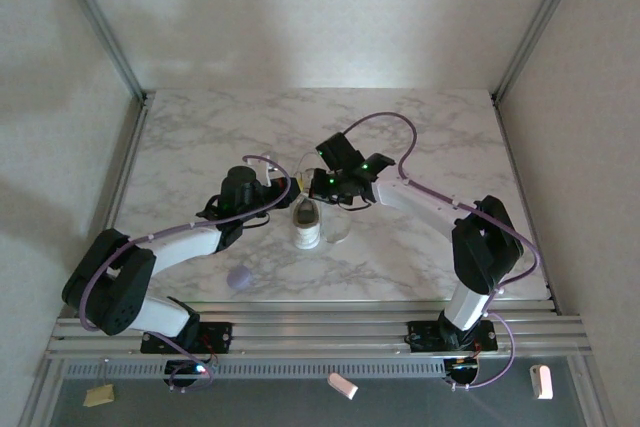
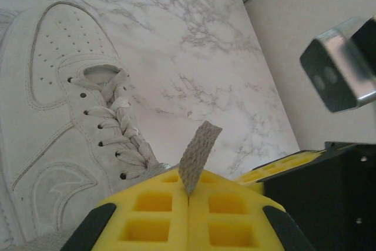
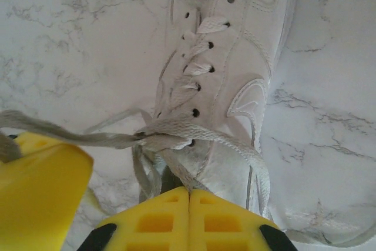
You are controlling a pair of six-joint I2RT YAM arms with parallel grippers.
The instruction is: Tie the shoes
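The white sneaker [image 1: 306, 227] lies mid-table, toe away from the arms' bases. Both grippers hang close together over its laces. My left gripper [image 2: 188, 195] has its yellow pads pressed together on a flat white lace end [image 2: 200, 148] that sticks up out of them, with the shoe [image 2: 59, 127] to its left. My right gripper [image 3: 189, 192] is shut on another lace strand [image 3: 179, 171] that rises from the crossed laces [image 3: 161, 136] at the top eyelets of the shoe [image 3: 235, 69]. One strand runs taut leftward to the left gripper's yellow finger [image 3: 41, 192].
A small lavender blob [image 1: 240, 277] sits on the marble table [image 1: 440, 147] near the left arm. A loose loop of shoelace lies at the shoe's right side. Metal frame posts stand at the table's far corners.
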